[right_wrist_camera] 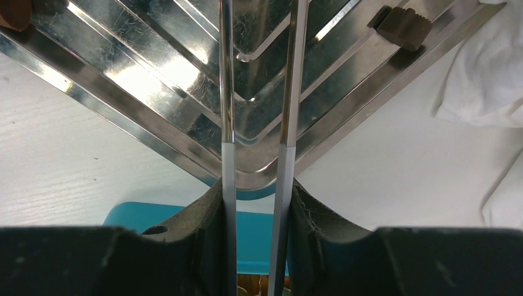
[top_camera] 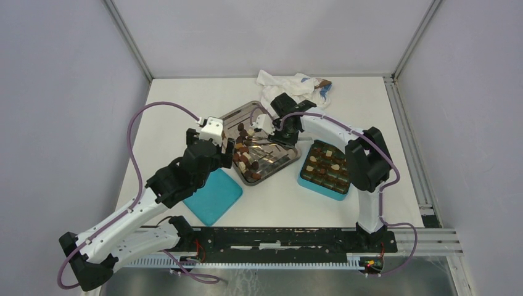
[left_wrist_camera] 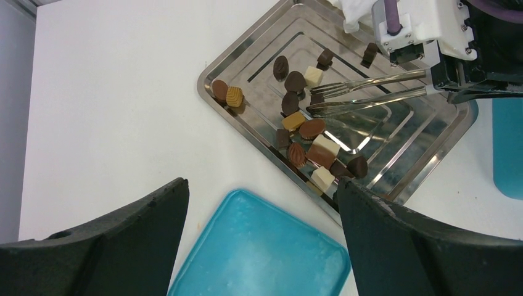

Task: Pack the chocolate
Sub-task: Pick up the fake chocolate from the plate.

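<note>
- Chocolate (left_wrist_camera: 312, 129): loose dark, light-brown and cream pieces are bunched in the steel tray (left_wrist_camera: 376, 132), just ahead of the left hand (left_wrist_camera: 260, 188). More pieces sit in the compartments of the teal box (top_camera: 319, 189), behind the right hand (right_wrist_camera: 256, 216).
- Left hand: fingers wide apart with nothing between them. It hangs over the tray's near rim and the teal lid (left_wrist_camera: 259, 259).
- Right hand: clamped on the two shafts of the metal tongs (left_wrist_camera: 370, 92). They reach ahead of it, low over the tray floor, with the tips in among the pieces.
- Room: the pieces crowd the rim nearest the left hand, several touching. The tray floor under the tong shafts is bare. Two dark pieces lie apart, close in front of the right hand.
- Hard to make out: whether the tong tips grip a dark piece or only flank it. The right wrist view cuts the tips off. The left hand's right finger hides the tray's near corner.
- Cloth (top_camera: 287, 86): white and crumpled, just beside the tray's far rim, beyond the right hand.
- Bench (left_wrist_camera: 111, 92): white and matt, enclosed by grey walls (top_camera: 61, 92) with metal frame posts.
</note>
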You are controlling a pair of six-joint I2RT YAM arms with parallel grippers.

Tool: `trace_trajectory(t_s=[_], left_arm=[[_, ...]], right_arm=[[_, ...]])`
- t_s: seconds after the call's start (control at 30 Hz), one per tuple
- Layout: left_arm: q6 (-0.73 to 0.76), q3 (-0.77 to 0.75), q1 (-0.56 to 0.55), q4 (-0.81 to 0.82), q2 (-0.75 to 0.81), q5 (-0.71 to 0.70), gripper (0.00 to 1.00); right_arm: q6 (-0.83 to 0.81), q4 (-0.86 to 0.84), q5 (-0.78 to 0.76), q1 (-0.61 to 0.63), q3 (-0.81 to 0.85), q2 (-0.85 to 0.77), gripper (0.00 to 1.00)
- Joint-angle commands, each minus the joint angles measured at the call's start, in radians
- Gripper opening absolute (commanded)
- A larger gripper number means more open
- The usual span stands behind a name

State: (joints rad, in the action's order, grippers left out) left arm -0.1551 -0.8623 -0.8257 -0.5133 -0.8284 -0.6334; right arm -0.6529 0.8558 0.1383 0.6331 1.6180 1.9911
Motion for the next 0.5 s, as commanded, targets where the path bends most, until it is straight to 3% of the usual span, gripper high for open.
trace_trajectory(t_s=[0.0,0.17,0.47], left_arm=[[0.042,0.002,0.007,0.047,0.018,0.008,0.95],[0.043,0.003,0.008,0.047,0.024,0.011,0.95],[0.047,0.002,0.012,0.044,0.026,0.018,0.95]], right_arm=[[0.005,-0.006,0.001,0.005,0.027,-0.068,0.24],[0.001,-0.020,0.006,0.003,-0.042,-0.179,0.16],[-0.041,-0.032,0.079,-0.012,-0.283,-0.489,0.12]])
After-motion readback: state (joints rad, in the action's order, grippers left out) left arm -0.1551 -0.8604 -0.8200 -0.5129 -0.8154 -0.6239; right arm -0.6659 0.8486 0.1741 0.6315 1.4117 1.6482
